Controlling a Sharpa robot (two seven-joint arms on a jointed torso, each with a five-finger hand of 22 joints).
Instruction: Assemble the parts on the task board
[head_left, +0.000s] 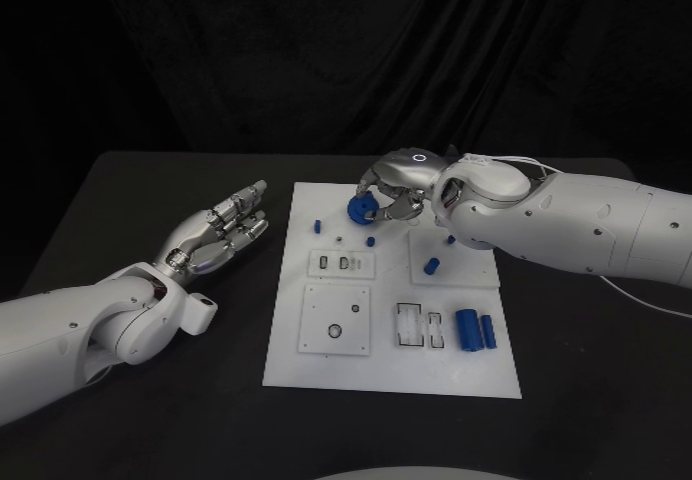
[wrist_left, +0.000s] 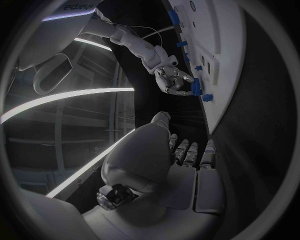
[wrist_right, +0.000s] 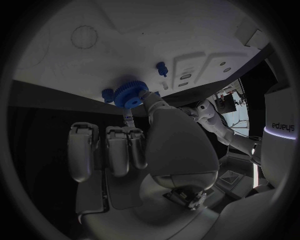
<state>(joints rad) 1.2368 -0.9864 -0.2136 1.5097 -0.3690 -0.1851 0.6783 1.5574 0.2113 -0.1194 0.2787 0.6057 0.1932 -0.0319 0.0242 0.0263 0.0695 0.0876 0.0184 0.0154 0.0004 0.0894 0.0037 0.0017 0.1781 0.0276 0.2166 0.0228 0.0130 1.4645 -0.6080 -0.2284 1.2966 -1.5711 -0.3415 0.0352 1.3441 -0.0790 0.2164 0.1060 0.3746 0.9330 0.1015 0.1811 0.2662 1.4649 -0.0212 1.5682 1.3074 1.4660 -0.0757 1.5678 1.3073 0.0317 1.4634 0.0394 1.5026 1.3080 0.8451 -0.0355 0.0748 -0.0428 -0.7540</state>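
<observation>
Blue gear (head_left: 361, 208) is pinched in the fingers of the right hand (head_left: 400, 190), which hangs over the far edge of the white task board (head_left: 325, 375). In the right wrist view the gear shows its toothed rim, and a smaller blue round part (wrist_right: 107, 94) sits just beside it on the board's edge. A short blue peg (head_left: 371, 241) stands on the board a little nearer to the robot than this hand, and another blue peg (head_left: 431, 265) stands further in. Two blue cylinders (head_left: 476, 330) lie side by side on the board, well apart from the hand, near the robot's side. The left hand (head_left: 219, 228) hovers beside the board over the black table (head_left: 173, 420), fingers stretched out and apart, holding nothing.
</observation>
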